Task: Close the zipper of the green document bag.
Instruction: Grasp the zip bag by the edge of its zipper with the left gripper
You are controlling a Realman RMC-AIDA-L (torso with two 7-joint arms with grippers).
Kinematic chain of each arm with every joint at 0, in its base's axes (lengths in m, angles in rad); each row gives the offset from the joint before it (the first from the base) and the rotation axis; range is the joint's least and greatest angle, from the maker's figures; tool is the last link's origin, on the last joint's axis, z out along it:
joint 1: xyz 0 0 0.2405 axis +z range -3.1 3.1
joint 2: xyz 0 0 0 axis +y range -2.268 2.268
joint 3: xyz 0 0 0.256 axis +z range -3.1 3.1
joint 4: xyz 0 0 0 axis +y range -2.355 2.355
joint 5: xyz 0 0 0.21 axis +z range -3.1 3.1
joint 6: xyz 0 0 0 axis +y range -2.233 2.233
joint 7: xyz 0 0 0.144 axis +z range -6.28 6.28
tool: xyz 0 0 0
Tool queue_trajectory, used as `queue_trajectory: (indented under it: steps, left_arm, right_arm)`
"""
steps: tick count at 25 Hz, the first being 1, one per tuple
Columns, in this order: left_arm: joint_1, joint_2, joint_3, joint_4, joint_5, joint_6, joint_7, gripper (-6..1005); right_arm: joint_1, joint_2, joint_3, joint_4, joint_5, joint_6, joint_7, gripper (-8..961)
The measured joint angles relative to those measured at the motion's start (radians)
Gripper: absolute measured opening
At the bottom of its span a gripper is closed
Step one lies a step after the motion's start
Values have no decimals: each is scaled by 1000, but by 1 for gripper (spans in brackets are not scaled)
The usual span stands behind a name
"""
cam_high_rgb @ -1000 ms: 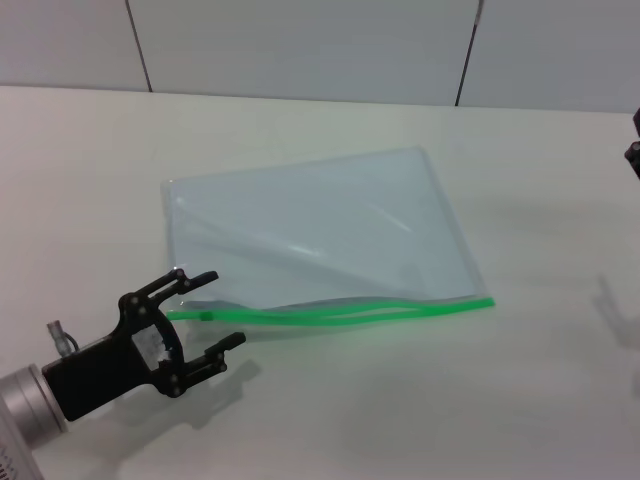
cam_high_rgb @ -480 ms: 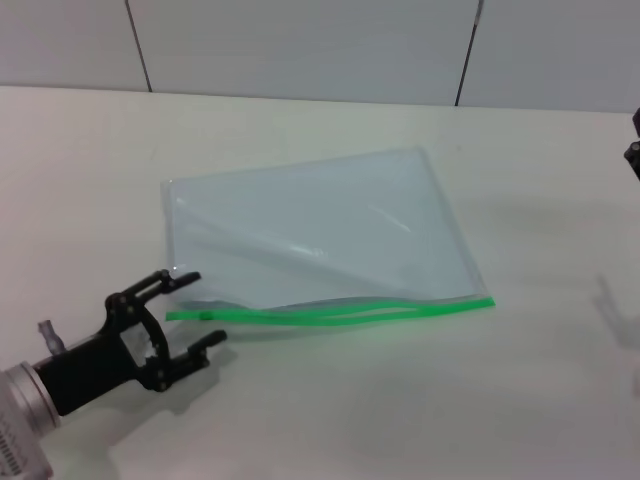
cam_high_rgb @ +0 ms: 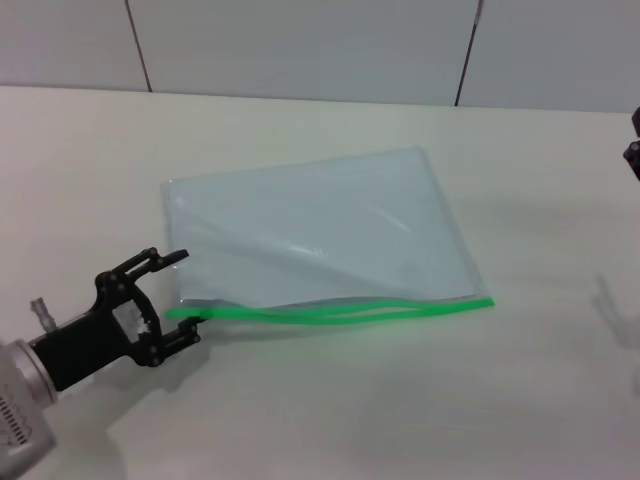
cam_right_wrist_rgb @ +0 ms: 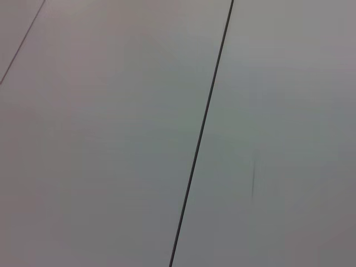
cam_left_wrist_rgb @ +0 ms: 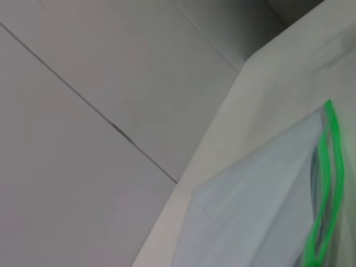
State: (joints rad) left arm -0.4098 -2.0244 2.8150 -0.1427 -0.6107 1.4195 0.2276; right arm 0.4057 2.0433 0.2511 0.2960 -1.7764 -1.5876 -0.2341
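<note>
Zipper (cam_high_rgb: pixel 330 313) stretches lengthwise away from the wide-open left gripper (cam_high_rgb: pixel 180 297), its slider end between the fingers, on the green document bag (cam_high_rgb: pixel 310 230); right arm parked far off.

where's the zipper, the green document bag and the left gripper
zipper (cam_high_rgb: pixel 330 314), head view, middle of the green strip along the bag's near edge
green document bag (cam_high_rgb: pixel 310 225), head view, centre of the pale translucent panel
left gripper (cam_high_rgb: pixel 183 292), head view, between its open fingers, at the zipper's left end

no readable text, labels, numbers, or signs anywhere
</note>
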Motion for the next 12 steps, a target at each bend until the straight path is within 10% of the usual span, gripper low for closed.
queue_trajectory:
  steps: [12]
  left_arm:
    - [-60,-2,4,7,4,-90,8,733]
  right_arm:
    - [4,0,-3,5,0,-2,1,872]
